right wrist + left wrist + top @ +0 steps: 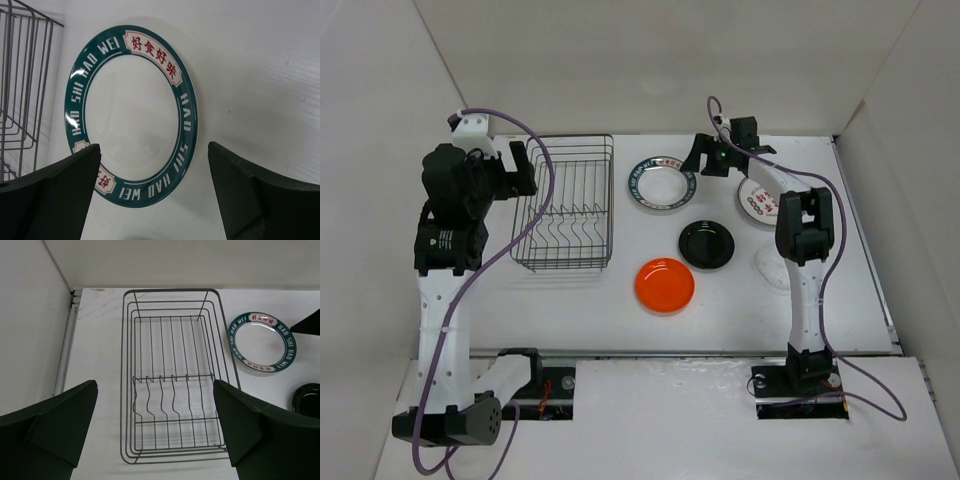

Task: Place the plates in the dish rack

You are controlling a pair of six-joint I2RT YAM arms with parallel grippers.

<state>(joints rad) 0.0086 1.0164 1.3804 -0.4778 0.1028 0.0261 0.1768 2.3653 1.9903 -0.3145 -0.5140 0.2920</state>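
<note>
White tabletop (620,330) with plain white walls around it. The dish rack (565,205) has the left gripper (520,170) at its left edge, jaws spread wide. All the plates lie flat to the rack's right. The green-rimmed plate (661,186) is closest, with the right gripper (155,185) over it, jaws spread. Further from the rack are the orange plate (665,285) and black plate (707,243), and the clear plate (772,268) and red-marked plate (757,200) are farthest out.

The green-rimmed plate (131,117) reads "HAO SHI HAO WEI", 好食好味.
</note>
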